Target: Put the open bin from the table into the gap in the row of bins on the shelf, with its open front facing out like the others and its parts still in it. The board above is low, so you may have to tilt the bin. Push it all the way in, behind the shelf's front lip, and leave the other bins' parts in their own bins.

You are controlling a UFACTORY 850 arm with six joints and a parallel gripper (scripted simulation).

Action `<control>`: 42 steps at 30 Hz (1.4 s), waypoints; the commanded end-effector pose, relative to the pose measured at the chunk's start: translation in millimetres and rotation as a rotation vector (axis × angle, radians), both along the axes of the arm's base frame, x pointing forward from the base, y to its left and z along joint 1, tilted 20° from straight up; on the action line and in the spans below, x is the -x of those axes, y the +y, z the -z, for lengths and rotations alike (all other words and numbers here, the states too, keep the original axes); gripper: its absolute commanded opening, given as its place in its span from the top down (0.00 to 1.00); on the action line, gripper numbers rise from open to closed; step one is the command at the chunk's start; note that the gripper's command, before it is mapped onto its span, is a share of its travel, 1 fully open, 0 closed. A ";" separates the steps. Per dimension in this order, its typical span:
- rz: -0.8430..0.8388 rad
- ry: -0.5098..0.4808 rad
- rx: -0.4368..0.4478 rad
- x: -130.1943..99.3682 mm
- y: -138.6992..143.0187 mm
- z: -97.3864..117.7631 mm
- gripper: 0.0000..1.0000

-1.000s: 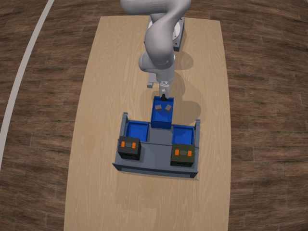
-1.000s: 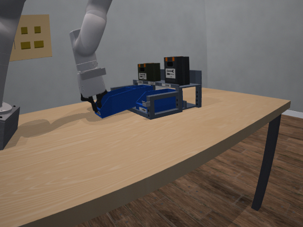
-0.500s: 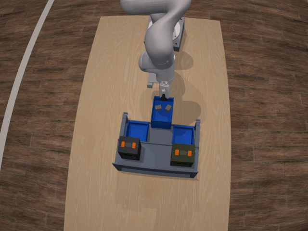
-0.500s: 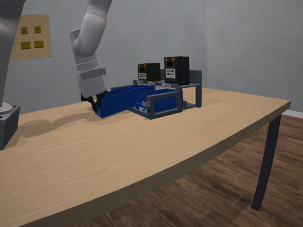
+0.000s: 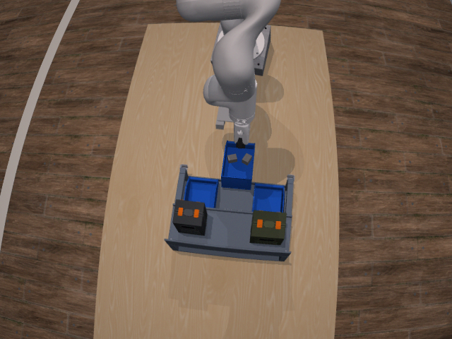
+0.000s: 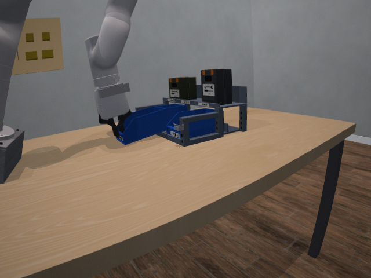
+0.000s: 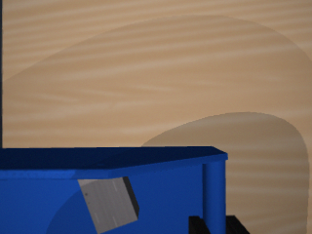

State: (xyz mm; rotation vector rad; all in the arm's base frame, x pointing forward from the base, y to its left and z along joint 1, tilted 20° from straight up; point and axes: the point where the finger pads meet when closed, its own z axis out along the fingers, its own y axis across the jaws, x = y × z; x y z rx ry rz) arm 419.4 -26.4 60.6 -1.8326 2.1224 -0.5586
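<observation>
Smooth light-grey arm
Rounded tubular segments, thin seam rings, black-fingered jaws [image 5: 240, 144] [image 6: 117, 136], grey block base [image 5: 258, 69] [image 6: 11, 149] with dark screws.

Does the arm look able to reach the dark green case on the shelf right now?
Probably not as things stand: the gripper is shut on the front wall of the tilted bin, so it would likely have to let go first. The green case stands uncovered on the upper board.
</observation>
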 end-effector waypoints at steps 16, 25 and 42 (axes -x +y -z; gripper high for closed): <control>0.000 -0.001 0.000 -0.3 0.0 -0.3 1.00; 0.000 -0.001 0.000 2.3 0.7 -7.8 1.00; 0.000 -0.001 0.000 6.2 1.8 -19.1 1.00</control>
